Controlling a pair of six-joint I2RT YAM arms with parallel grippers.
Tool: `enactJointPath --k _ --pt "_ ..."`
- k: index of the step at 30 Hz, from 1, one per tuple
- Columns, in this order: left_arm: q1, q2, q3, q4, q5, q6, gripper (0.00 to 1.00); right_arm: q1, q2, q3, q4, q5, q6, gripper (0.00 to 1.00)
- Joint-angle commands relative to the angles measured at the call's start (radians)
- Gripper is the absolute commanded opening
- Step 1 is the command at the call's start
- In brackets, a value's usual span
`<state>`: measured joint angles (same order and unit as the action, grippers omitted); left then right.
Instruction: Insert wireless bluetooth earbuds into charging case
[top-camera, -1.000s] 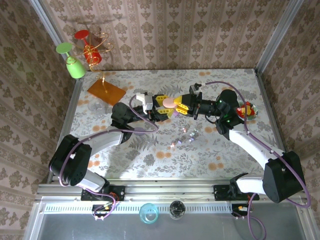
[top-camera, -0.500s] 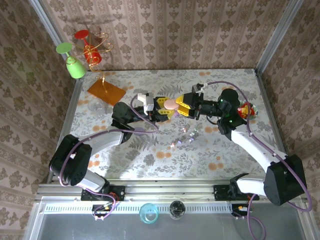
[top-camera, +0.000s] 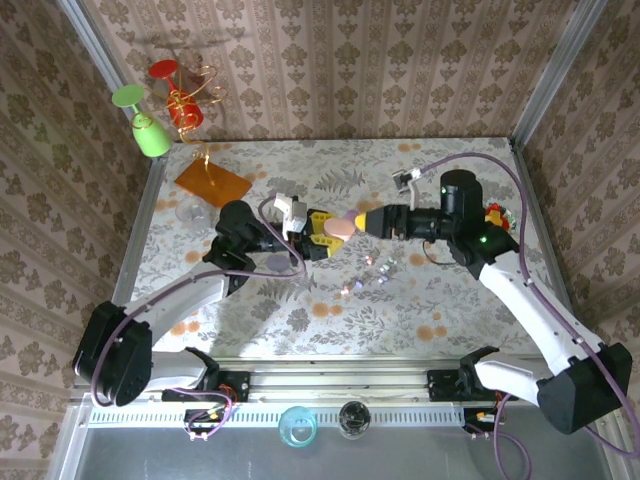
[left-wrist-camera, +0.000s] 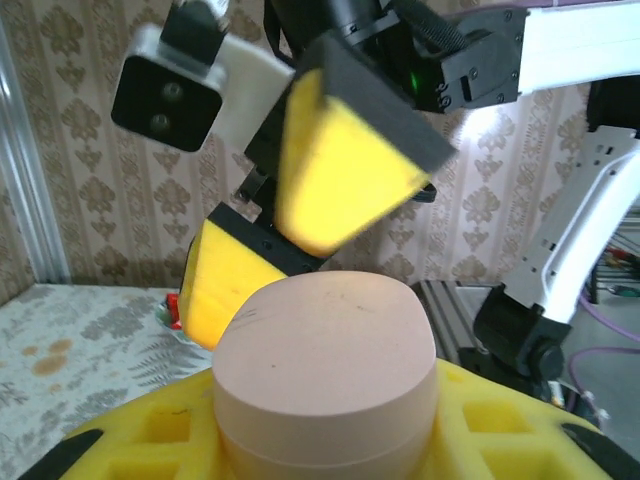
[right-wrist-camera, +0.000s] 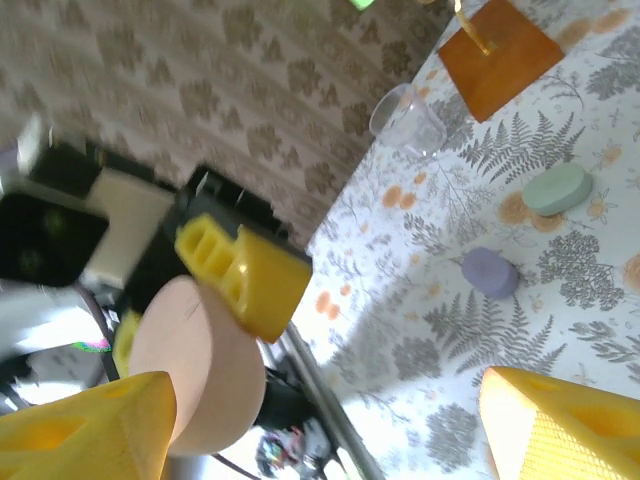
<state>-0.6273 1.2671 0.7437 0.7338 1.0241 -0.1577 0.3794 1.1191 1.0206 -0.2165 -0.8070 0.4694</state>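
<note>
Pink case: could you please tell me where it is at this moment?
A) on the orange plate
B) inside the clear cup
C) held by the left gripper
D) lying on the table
C: the pink case sits clamped between the left gripper's yellow fingers.

damask wallpaper (top-camera: 350, 60), floral tabletop (top-camera: 330, 300)

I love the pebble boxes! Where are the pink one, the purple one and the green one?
pink case (left-wrist-camera: 325, 350): left wrist view, middle of its smooth top.
purple case (right-wrist-camera: 490, 272): right wrist view, middle of its top.
green case (right-wrist-camera: 558, 188): right wrist view, middle of its top.
</note>
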Motion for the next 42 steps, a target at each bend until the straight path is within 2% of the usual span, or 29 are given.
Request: enactJointPath --k 1,4,9,19,26,35,38,42 --pt "0.0 -0.034 -0.019 -0.107 0.062 0.04 0.32 0.103 -0.04 0.034 -0.15 0.117 -0.453 0.82" --pt "-0.001 -0.042 -0.021 -0.114 0.062 0.035 0.32 0.158 -0.032 0.039 -0.154 0.189 -0.557 0.83" --pt "-0.001 -0.042 -0.017 -0.124 0.051 0.034 0.32 0.177 -0.002 0.053 -0.158 0.279 -0.59 0.83" --pt "0.0 -0.046 -0.032 -0.142 0.066 0.078 0.32 0.144 -0.06 0.002 0.017 0.425 -0.459 0.82" --pt "0.0 -0.043 -0.024 -0.174 0.07 0.092 0.32 0.117 -0.058 0.001 0.034 0.379 -0.412 0.82" --pt "0.001 -0.052 -0.044 -0.121 0.078 0.072 0.32 0.11 -0.018 0.032 0.024 0.368 -0.375 0.81" --pt "0.012 -0.046 -0.045 -0.124 0.055 0.044 0.31 0.11 -0.022 0.034 0.016 0.291 -0.408 0.82" --pt "0.015 -0.032 -0.04 -0.096 0.078 0.004 0.3 0.11 -0.035 0.015 0.044 0.228 -0.445 0.81"
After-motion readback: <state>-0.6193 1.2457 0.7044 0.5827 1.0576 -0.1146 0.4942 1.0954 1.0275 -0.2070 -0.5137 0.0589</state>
